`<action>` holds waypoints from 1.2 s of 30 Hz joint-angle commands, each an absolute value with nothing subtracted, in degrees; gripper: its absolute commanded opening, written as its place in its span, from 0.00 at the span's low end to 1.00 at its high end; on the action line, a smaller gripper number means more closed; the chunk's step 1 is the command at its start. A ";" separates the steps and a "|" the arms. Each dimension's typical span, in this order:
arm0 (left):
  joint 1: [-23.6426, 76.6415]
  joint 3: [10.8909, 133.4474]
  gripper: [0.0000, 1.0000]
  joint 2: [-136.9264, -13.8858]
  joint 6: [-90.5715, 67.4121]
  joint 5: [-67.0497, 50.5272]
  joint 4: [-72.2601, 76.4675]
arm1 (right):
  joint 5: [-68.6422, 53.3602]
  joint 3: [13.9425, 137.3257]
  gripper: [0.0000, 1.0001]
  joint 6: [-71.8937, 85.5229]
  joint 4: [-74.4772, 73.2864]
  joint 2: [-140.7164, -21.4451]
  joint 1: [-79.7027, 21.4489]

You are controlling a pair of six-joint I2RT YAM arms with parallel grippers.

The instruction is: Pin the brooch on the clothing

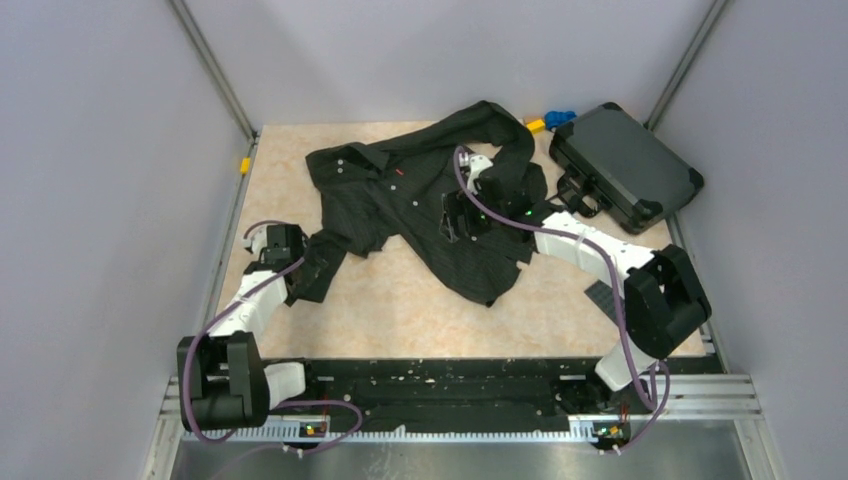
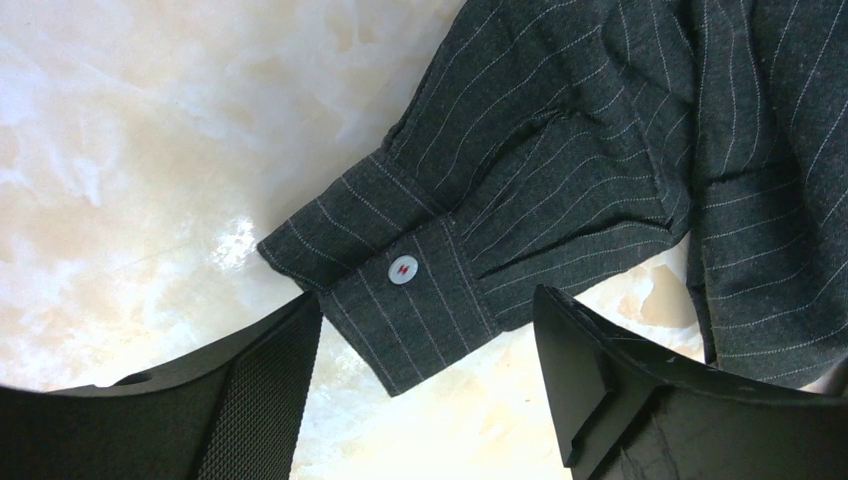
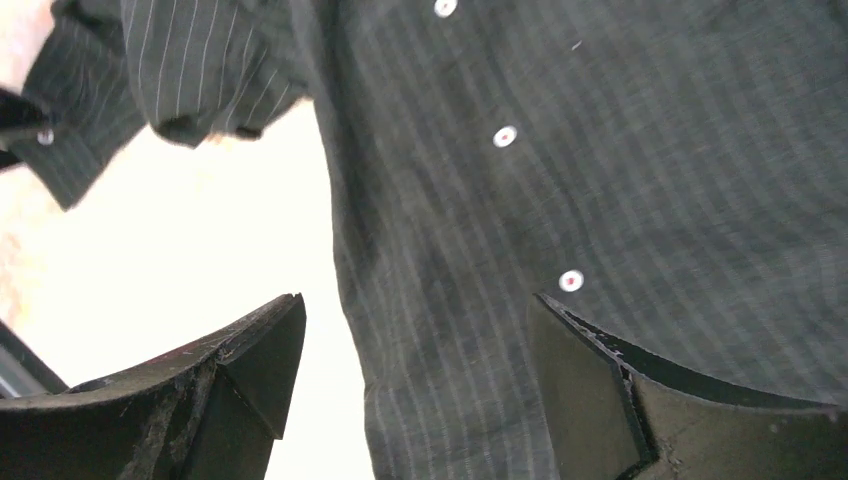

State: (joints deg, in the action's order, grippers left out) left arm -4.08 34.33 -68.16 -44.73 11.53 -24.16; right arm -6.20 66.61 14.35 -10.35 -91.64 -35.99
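On the worktop (image 1: 400, 320) the black striped shirt (image 1: 390, 205) lay rumpled, but the brooch could not be seen in any view. The left hand (image 2: 425, 305) was spread apart over the sleeve cuff (image 2: 420, 330), holding nothing. The right hand (image 3: 415, 310) was apart too, over the front buttons (image 3: 505, 135). If either pinched cloth, the shirt might bunch up. Only the top view showed the hard case (image 1: 625, 165); the left wrist view showed the cuff button (image 2: 403, 268) up close.

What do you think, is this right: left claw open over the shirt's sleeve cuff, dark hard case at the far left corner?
No. The dark hard case sits at the far right corner, as the top external view shows. The left claw is open over the shirt's sleeve cuff.
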 commanded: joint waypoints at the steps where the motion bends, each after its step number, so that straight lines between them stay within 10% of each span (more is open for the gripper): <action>1: -4.81 33.92 0.78 -70.09 -47.59 11.47 -20.26 | -6.42 63.69 0.82 12.28 -9.33 -90.84 -40.90; 9: -6.80 32.47 0.63 -72.68 -47.37 10.03 -17.54 | -5.39 61.55 0.69 13.15 -8.74 -93.08 -47.88; 18: -10.99 28.64 0.00 -71.08 -48.26 9.20 -14.93 | -3.08 59.71 0.68 13.30 -5.82 -96.53 -49.88; 36: -28.32 34.66 0.00 -41.26 -52.72 17.17 -30.00 | 13.90 58.22 0.30 13.27 -3.80 -106.34 -53.62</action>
State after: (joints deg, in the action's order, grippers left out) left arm -24.75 30.85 -47.53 -49.91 13.45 -24.40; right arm 7.20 57.87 12.88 -4.01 -103.24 -51.88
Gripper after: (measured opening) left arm 0.007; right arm 0.380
